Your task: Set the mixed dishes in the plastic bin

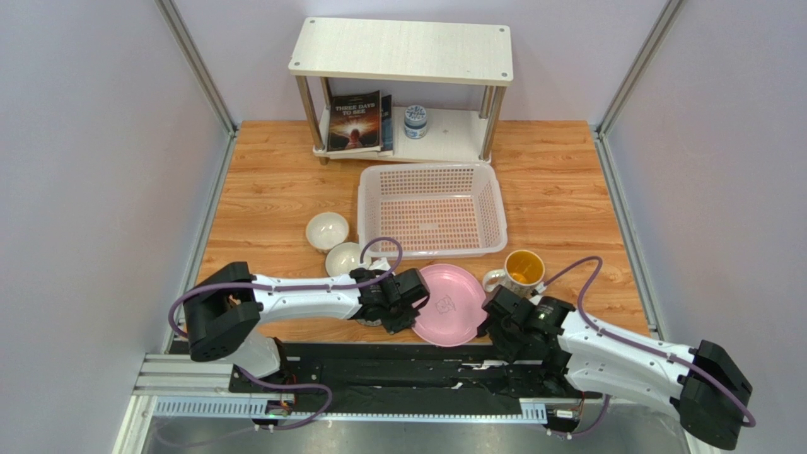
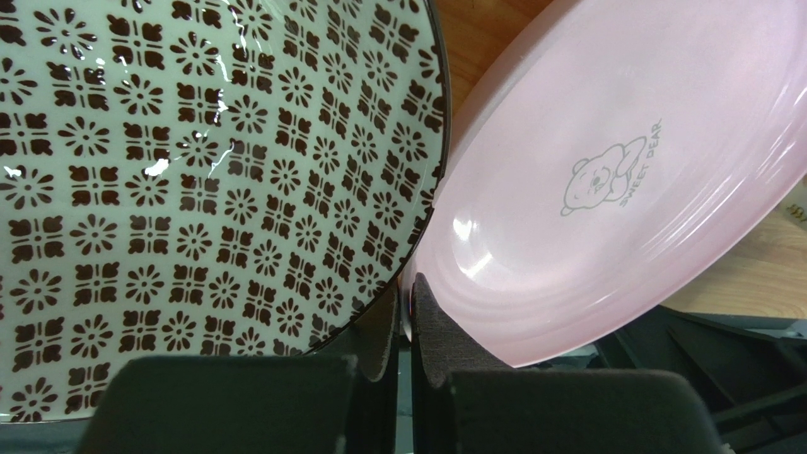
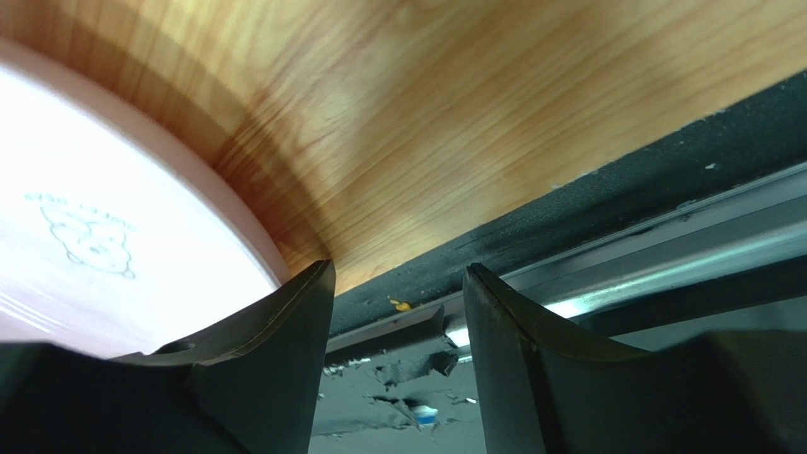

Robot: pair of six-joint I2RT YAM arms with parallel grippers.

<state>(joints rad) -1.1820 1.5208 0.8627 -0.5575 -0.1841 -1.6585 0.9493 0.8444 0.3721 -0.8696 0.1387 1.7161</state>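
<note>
We see a pink plate [image 1: 450,303] printed with a faint grey bear outline and lettering. The patterned bowl [image 2: 189,189] is pale greenish-white, covered in rows of dark brown flower motifs. The mug [image 1: 523,269] is white outside and yellow inside. One small bowl [image 1: 327,230] and the second small bowl [image 1: 345,257] are white. The bin [image 1: 431,210] is pale pinkish-white with latticed holes, and the table [image 1: 568,189] is orange-brown wood grain.
</note>
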